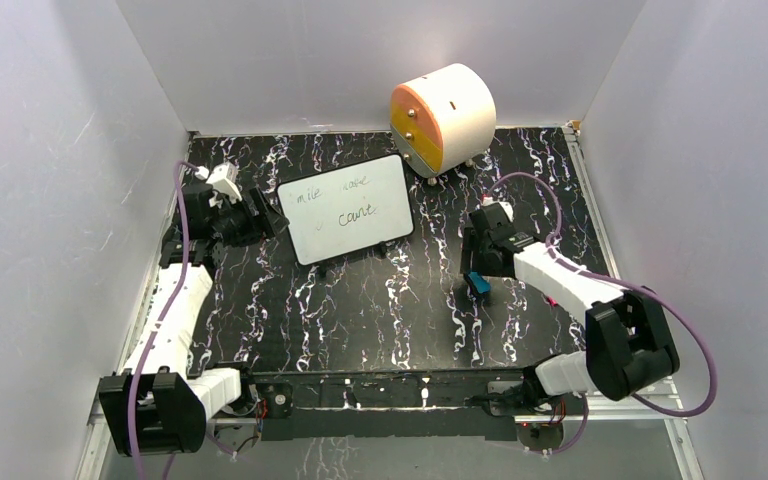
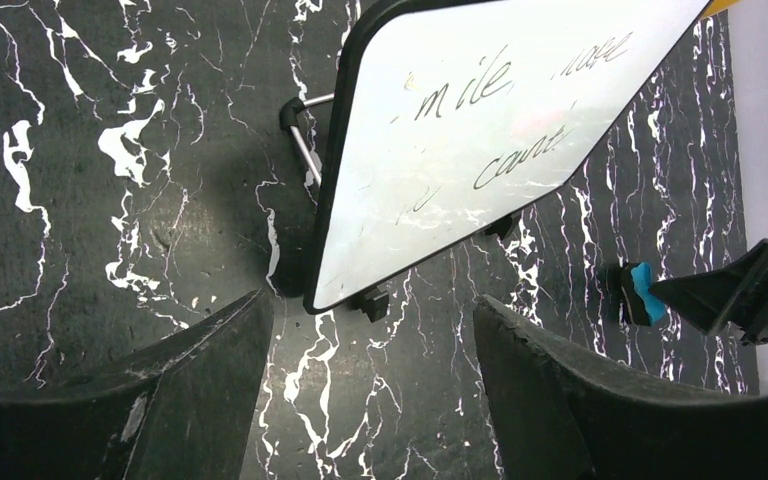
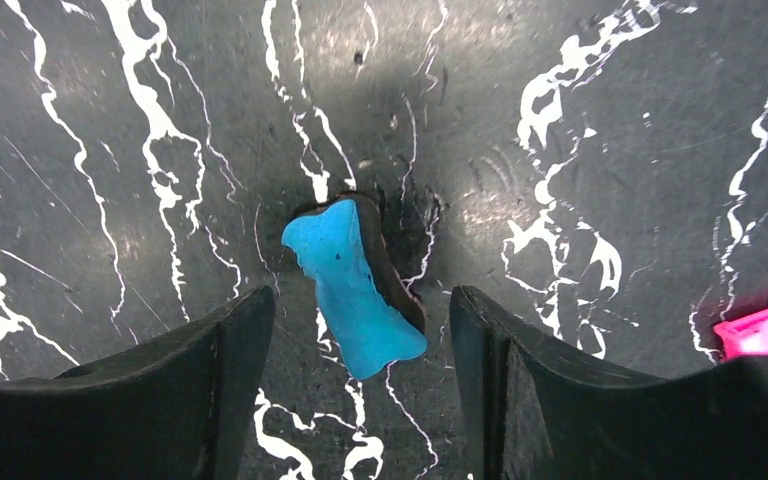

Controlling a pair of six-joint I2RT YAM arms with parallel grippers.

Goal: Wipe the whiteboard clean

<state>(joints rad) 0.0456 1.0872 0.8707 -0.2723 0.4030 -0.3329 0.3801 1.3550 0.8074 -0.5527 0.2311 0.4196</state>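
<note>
The whiteboard (image 1: 352,207) stands tilted on small black feet at the table's back middle, with dark handwriting on it. It also shows in the left wrist view (image 2: 480,130). My left gripper (image 1: 263,216) is open and empty just left of the board's left edge, its jaws (image 2: 372,325) wide apart near the board's lower corner. A blue eraser with a black underside (image 1: 477,285) lies on the table right of centre. My right gripper (image 1: 473,268) is open directly above it, and the eraser (image 3: 355,290) lies between the two fingers, untouched.
A round cream-and-orange drawer unit (image 1: 442,115) stands at the back right, behind the board. White walls close in the black marbled table (image 1: 380,310) on three sides. A pink object (image 3: 765,335) shows at the right edge of the right wrist view.
</note>
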